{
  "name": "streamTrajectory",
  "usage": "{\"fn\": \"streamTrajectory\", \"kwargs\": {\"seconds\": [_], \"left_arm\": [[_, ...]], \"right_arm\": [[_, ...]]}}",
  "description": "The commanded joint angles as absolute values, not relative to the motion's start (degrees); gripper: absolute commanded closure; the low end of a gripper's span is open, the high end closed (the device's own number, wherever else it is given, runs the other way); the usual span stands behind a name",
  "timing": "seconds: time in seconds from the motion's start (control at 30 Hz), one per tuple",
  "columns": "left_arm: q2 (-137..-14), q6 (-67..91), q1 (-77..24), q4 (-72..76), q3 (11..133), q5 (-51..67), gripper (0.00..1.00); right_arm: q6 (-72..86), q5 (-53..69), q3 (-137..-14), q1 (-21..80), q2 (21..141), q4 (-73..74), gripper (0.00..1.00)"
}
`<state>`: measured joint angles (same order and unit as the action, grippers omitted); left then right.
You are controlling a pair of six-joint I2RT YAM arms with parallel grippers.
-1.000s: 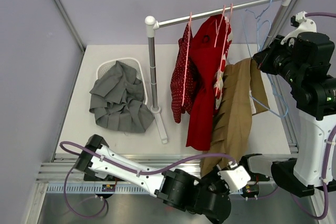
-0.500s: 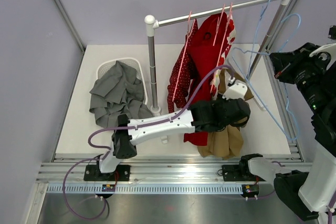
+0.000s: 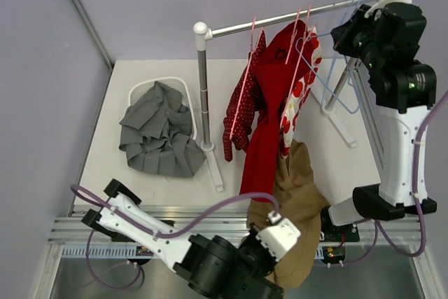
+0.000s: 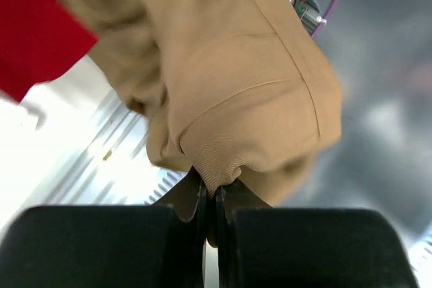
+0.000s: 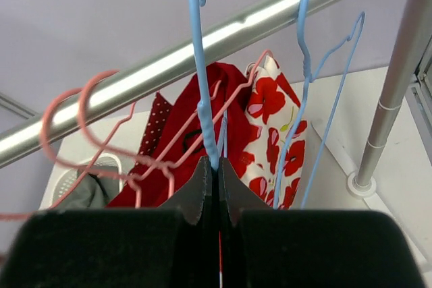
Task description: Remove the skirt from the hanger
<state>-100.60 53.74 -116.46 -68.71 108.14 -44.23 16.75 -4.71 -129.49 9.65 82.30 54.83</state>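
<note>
**Skirt.** Tan skirt (image 3: 299,187), bunched into one long fold, running from just under the hem of the floral garment (image 3: 297,99) down to the near edge of the worktop (image 3: 353,166), right of its middle. Lower end carried past that edge, over the metal base frame (image 3: 66,232). Upper end partly hidden behind the floral hem. Cloth well apart from the blue hanger (image 5: 203,102), with no contact visible between the two.

**Left hand** (image 4: 210,200). Low and beyond the near edge, at the bottom of the top view. Jaws pressed together on a rounded fold of the tan cloth, with the rest of the skirt bulging away from the fingertips in the wrist view.

**Right hand** (image 5: 217,177). Raised near the far right corner, level with the end of the rail (image 3: 231,28). Jaws closed tight on the wire of the blue hanger, the wire rising straight up out of the grip in the wrist view. In the top view, hanger triangle tilted, between the floral garment and the right-hand post of the rack.

**Rack.** Left post upright near the middle of the worktop, rail sloping from it toward the far right corner. On the rail, side by side: dotted red garment (image 3: 241,113), plain red garment (image 3: 269,124), then the floral one.

**Basket.** White basket (image 3: 140,89) toward the left edge of the worktop, just beside the left post. Grey cloth (image 3: 157,138) heaped in it and spilling over its near rim.
</note>
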Motion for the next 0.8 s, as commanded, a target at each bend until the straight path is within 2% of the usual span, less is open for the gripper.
{"fn": "streamTrajectory", "kwargs": {"seconds": [0.0,0.17,0.33,0.77], "left_arm": [[-94.66,71.79,-116.8,-86.2,108.46,-52.56,1.0],[-89.57,77.24,-117.86,-88.51,104.15,-54.93,1.0],[-86.93,75.94,-117.77,-88.68,104.07,-57.74,1.0],[-83.49,77.17,-115.67,-86.4,96.86,-58.54,1.0]], "right_arm": [[14.5,-6.94,-133.23,9.58,84.72,50.35,1.0],[13.89,-8.35,-132.82,9.67,87.1,48.44,1.0],[12.4,-11.86,-132.28,9.58,87.45,49.13,1.0],[11.25,-13.71,-131.48,9.58,73.31,53.35,1.0]]}}
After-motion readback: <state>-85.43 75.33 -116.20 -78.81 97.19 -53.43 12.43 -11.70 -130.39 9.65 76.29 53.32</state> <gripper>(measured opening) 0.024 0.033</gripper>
